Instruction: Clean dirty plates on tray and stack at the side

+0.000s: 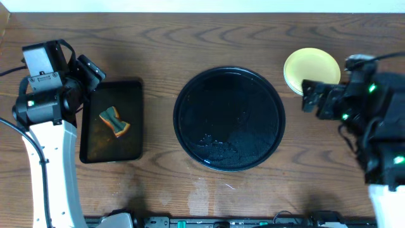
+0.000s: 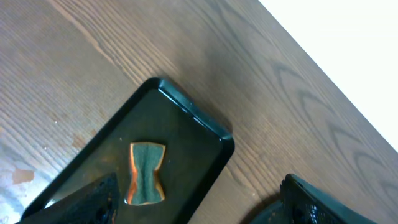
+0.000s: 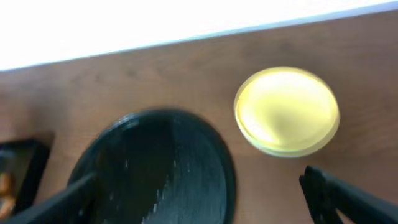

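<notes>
The large round black tray (image 1: 228,120) sits mid-table with nothing on it but wet streaks; it also shows in the right wrist view (image 3: 155,168). A pale yellow plate (image 1: 311,71) lies on the wood to the tray's right rear, with no smear visible on it (image 3: 286,109). No mint-blue plate is visible. My right gripper (image 1: 310,96) is open and empty, over the yellow plate's near right edge, and its wrist view (image 3: 199,205) shows the round tray's edge. My left gripper (image 1: 93,73) is open and empty over the rectangular tray's far corner, and shows in its wrist view (image 2: 199,205).
A small black rectangular tray (image 1: 130,88) at the left holds a green and orange sponge (image 1: 114,121); both show in the left wrist view, tray (image 2: 186,124) and sponge (image 2: 146,173). Bare wood lies between the two trays.
</notes>
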